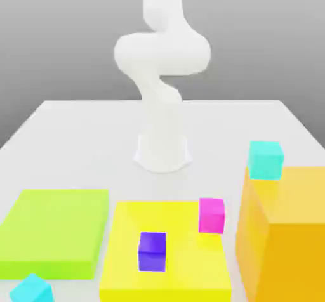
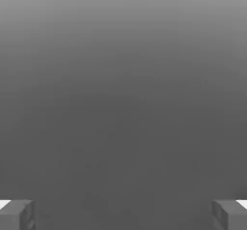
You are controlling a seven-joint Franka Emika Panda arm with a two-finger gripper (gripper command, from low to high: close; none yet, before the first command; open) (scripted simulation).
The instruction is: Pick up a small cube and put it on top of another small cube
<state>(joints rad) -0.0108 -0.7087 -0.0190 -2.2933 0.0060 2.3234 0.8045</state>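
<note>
The white arm point(image 1: 162, 72) rises from its base on the pale table point(image 1: 82, 136) and curls upward out of the exterior view's top edge. In the hand view the gripper point(image 2: 123, 214) faces a plain grey backdrop, with its two grey fingers point(image 2: 17, 214) set wide apart and nothing held between them.

Take the flat yellow block point(image 1: 168, 256) as the landmark, lying in front of the arm's base. A small purple cube point(image 1: 152, 251) sits on its upper face, toward the exterior view's left of the block's middle. A small magenta cube point(image 1: 211, 215) stands at the block's far corner on the exterior view's right; whether it rests on the yellow surface or just past its edge is hard to tell. Just beside the yellow block on the exterior view's left lies a flat lime-green block point(image 1: 57, 231), close to it but apart. On the exterior view's right of the yellow block stands a taller orange block point(image 1: 285, 231), and a small greenish turquoise cube point(image 1: 265, 160) rests on its far top corner.

The small cube point(image 1: 30, 290), sky-blue cyan, sits on the table near the lime-green block's near corner, well to the exterior view's left of the yellow block, partly cut off by the picture's lower edge
</note>
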